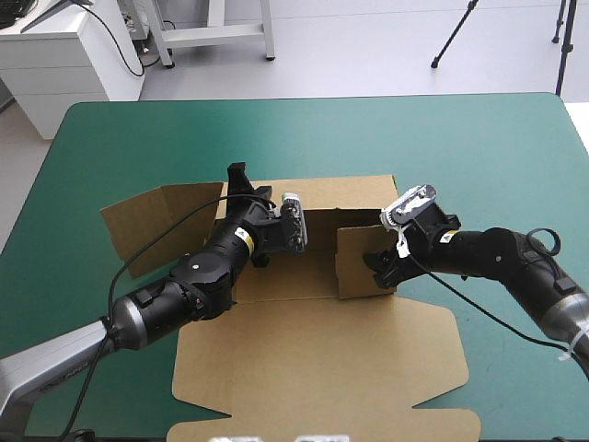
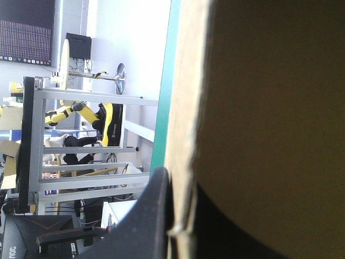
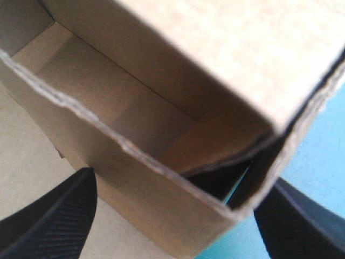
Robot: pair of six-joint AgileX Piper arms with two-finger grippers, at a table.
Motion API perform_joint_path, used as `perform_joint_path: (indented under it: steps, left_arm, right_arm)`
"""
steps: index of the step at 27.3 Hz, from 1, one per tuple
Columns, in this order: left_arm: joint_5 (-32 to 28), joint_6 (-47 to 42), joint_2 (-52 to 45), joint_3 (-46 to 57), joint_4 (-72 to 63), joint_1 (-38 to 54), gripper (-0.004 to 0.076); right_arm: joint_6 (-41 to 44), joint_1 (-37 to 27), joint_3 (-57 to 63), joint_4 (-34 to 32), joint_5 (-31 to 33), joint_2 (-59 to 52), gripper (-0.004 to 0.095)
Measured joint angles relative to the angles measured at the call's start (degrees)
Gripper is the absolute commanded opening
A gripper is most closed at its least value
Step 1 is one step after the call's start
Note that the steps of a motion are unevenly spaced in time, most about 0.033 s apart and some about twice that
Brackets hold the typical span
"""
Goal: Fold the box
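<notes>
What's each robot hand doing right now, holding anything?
Left gripper: fingers shut on a raised wall of the box.
Right gripper: fingers open, standing either side of a box corner.

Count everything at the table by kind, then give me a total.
Box: 1
Grippers: 2, left gripper and right gripper
Cover: 1
Total: 4
</notes>
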Motion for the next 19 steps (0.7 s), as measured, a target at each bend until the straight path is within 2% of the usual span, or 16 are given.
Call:
perform_joint_path:
  steps: [3,5,9,15,19]
  left_arm:
    - [0.0,0.0,0.0,0.0,-0.1,0.0,-0.0009]
    - [0.3,0.0,0.0,0.0,0.0,0.0,-0.0009]
    - [0.3,0.0,0.0,0.0,-0.1,0.0,-0.0009]
    - [1.1,0.0,0.0,0.0,-0.3,-1.0,-0.0009]
    - [1.4,0.0,0.0,0.0,-0.4,-1.1,-0.0009]
  right_arm:
    - [3.7,0.4,0.0,-3.7,-1.3,0.0,0.0722]
    - [6.2,0.4,0.0,-5.5,-2.1,0.0,0.0684]
    - [7.1,0.4,0.0,-5.5,-2.2,0.0,0.0582]
    - [6.6,0.4,0.0,-5.4,-2.2,0.0,0.0531]
    - [5.1,0.4,0.1,-4.4,-2.4,0.0,0.0463]
